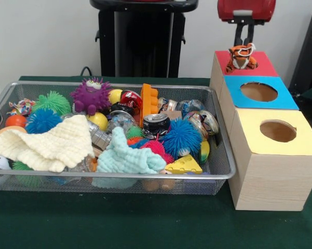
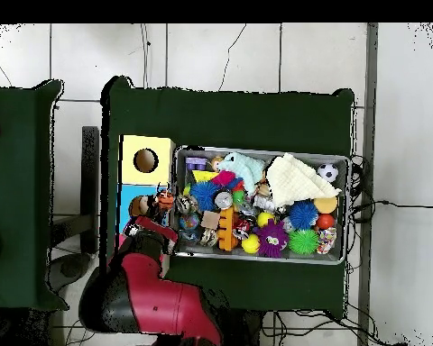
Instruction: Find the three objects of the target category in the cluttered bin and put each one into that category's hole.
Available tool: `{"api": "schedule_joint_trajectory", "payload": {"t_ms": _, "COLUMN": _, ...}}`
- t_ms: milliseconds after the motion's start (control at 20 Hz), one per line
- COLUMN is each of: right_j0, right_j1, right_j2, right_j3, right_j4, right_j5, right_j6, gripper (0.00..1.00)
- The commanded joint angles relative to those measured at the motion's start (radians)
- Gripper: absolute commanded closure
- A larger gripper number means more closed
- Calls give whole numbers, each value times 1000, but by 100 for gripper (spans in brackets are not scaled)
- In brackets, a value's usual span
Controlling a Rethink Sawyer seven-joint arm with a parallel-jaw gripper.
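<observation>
A tiger plush (image 1: 242,57) hangs in the air by the blue box, the middle one of three wooden boxes. My gripper (image 1: 245,42) hangs straight above it, shut on the top of the toy. In the overhead view the tiger plush (image 2: 163,195) shows at the end of my arm, beside the bin's left wall. The wire bin (image 1: 218,175) holds a purple monster plush (image 1: 91,95), spiky balls, cloths and other clutter. The holes of the blue box (image 1: 259,92) and the yellow box (image 1: 278,130) show nothing in them.
A cream cloth (image 1: 46,142) and a mint cloth (image 1: 125,158) cover the bin's front. An orange brick (image 1: 149,102), a crushed can (image 1: 156,124), a blue spiky ball (image 1: 181,137) and a cheese wedge (image 1: 183,165) lie near the boxes.
</observation>
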Motion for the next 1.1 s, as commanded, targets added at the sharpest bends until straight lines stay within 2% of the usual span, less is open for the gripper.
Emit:
{"api": "schedule_joint_trajectory", "payload": {"t_ms": 50, "right_j0": -101, "right_j1": -78, "right_j2": 131, "right_j3": 84, "right_j4": -99, "right_j5": 68, "right_j6": 104, "gripper": 100}}
{"api": "schedule_joint_trajectory", "payload": {"t_ms": 150, "right_j0": -104, "right_j1": -87, "right_j2": 152, "right_j3": 102, "right_j4": -96, "right_j5": 77, "right_j6": 126, "gripper": 100}}
{"api": "schedule_joint_trajectory", "payload": {"t_ms": 250, "right_j0": -59, "right_j1": -97, "right_j2": 130, "right_j3": 114, "right_j4": -67, "right_j5": 85, "right_j6": 150, "gripper": 100}}
{"api": "schedule_joint_trajectory", "payload": {"t_ms": 450, "right_j0": 65, "right_j1": -120, "right_j2": 34, "right_j3": 113, "right_j4": 8, "right_j5": 133, "right_j6": 168, "gripper": 100}}
{"api": "schedule_joint_trajectory", "payload": {"t_ms": 550, "right_j0": 100, "right_j1": -128, "right_j2": 6, "right_j3": 116, "right_j4": 28, "right_j5": 149, "right_j6": 174, "gripper": 100}}
{"api": "schedule_joint_trajectory", "payload": {"t_ms": 700, "right_j0": 127, "right_j1": -127, "right_j2": -8, "right_j3": 128, "right_j4": 49, "right_j5": 139, "right_j6": 186, "gripper": 100}}
{"api": "schedule_joint_trajectory", "payload": {"t_ms": 950, "right_j0": 161, "right_j1": -85, "right_j2": -2, "right_j3": 154, "right_j4": 85, "right_j5": 59, "right_j6": 221, "gripper": 100}}
{"api": "schedule_joint_trajectory", "payload": {"t_ms": 1100, "right_j0": 136, "right_j1": -82, "right_j2": 17, "right_j3": 155, "right_j4": 70, "right_j5": 52, "right_j6": 208, "gripper": 100}}
